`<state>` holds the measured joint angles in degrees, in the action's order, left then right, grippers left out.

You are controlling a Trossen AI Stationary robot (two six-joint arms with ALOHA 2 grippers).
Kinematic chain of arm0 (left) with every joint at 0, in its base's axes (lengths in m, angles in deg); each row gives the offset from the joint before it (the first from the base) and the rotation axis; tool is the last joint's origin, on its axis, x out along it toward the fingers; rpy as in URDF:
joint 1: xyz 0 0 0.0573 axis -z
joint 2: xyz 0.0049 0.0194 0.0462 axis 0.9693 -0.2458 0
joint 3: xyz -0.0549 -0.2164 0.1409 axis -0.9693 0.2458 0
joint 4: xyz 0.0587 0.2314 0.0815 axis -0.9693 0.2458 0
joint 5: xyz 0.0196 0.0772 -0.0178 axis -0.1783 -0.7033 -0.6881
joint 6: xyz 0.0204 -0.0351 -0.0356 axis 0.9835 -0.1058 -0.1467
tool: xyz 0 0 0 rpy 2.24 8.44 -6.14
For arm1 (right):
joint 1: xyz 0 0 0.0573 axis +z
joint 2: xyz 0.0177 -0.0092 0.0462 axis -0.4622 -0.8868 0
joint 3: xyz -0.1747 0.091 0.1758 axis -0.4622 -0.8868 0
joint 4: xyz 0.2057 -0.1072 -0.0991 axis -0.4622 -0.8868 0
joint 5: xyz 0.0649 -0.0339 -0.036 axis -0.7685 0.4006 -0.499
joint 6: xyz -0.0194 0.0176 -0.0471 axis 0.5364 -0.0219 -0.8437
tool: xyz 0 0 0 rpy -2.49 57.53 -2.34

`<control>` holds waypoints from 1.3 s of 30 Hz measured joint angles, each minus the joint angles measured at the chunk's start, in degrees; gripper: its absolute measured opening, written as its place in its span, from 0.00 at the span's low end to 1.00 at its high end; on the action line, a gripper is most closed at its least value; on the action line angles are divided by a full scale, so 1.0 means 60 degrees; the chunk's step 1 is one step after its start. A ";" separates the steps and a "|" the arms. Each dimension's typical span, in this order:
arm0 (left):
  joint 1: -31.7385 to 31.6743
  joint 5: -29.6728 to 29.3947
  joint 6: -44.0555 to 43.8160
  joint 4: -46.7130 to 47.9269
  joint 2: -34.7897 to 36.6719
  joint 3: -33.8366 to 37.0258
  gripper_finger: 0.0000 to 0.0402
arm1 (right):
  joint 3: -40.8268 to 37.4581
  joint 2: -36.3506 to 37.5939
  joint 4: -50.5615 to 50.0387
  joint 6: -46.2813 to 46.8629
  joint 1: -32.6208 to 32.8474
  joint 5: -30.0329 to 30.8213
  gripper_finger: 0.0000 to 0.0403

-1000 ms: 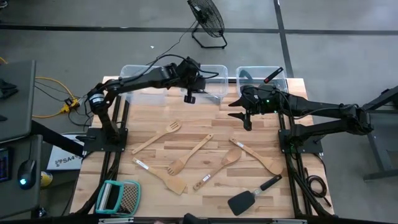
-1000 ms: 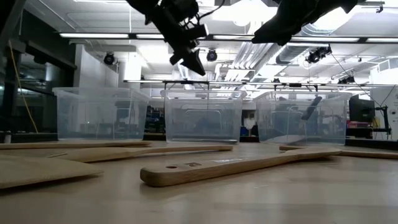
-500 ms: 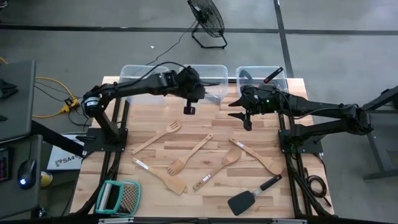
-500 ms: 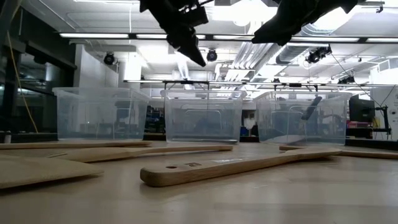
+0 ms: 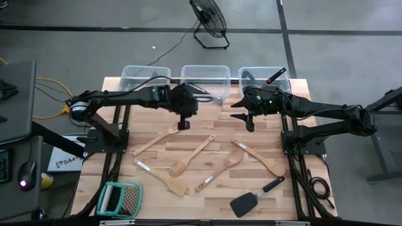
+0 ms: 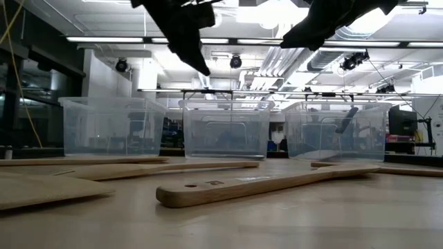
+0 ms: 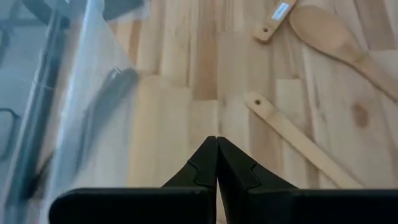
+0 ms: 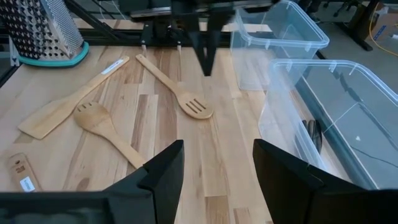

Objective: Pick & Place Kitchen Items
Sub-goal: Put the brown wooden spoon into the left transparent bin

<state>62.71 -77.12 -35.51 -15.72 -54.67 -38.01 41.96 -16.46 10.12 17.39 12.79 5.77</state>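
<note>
Several pale wooden utensils lie flat on the table: a fork [image 5: 158,139], a spatula [image 5: 192,156], a spoon [image 5: 218,171] and two more spatulas [image 5: 163,178] [image 5: 259,157]. A black spatula [image 5: 254,198] lies near the front edge. My left gripper [image 5: 184,123] hangs shut and empty above the table, just in front of the middle bin [image 5: 205,78]; its fingertips meet [image 7: 216,140] over bare wood. A dark utensil [image 8: 314,134] lies in that bin. My right gripper [image 5: 250,123] hovers open and empty [image 8: 217,177] before the right bin [image 5: 264,79], which holds a red-tipped black utensil [image 5: 275,76].
Three clear plastic bins stand in a row along the far edge, the left one [image 5: 146,76] among them. A teal-framed grater [image 5: 119,199] lies at the near left corner. Bare wood shows between the two grippers and the utensils.
My left gripper has drawn back from above the middle bin toward the table's near edge and a little to the left, sinking slightly and rolling about its own line. It has stayed shut and empty.
</note>
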 joint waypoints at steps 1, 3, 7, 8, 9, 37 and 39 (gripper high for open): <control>0.0026 0.0004 -0.0198 -0.0020 0.0138 0.0207 0.00 | 0.0000 0.0000 -0.0004 0.0000 0.0004 -0.0004 0.46; 0.0079 0.0022 -0.0677 0.0083 0.0437 0.0618 0.00 | 0.0000 0.0000 -0.0002 0.0000 0.0000 -0.0001 0.46; 0.0205 0.0007 -0.1586 0.0099 0.1009 0.1342 0.00 | 0.0000 0.0000 -0.0003 0.0000 0.0001 -0.0006 0.46; 0.0208 0.0007 -0.1842 0.0156 0.1150 0.1519 0.00 | 0.0000 0.0000 -0.0004 0.0000 0.0000 -0.0011 0.46; 0.0212 0.0010 -0.2140 0.0164 0.1281 0.1675 0.00 | 0.0000 0.0000 -0.0004 0.0000 0.0000 -0.0011 0.46; 0.0646 -0.0079 -0.6197 0.2304 0.2706 0.3652 0.33 | 0.0000 0.0000 -0.0004 0.0000 0.0003 0.0000 0.46; 0.0642 -0.0124 -0.6465 0.2674 0.2692 0.3652 0.33 | 0.0000 0.0000 -0.0007 0.0000 0.0002 0.0000 0.46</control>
<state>66.56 -77.86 -74.30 0.32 -38.52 -16.10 41.96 -16.46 10.08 17.39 12.80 5.77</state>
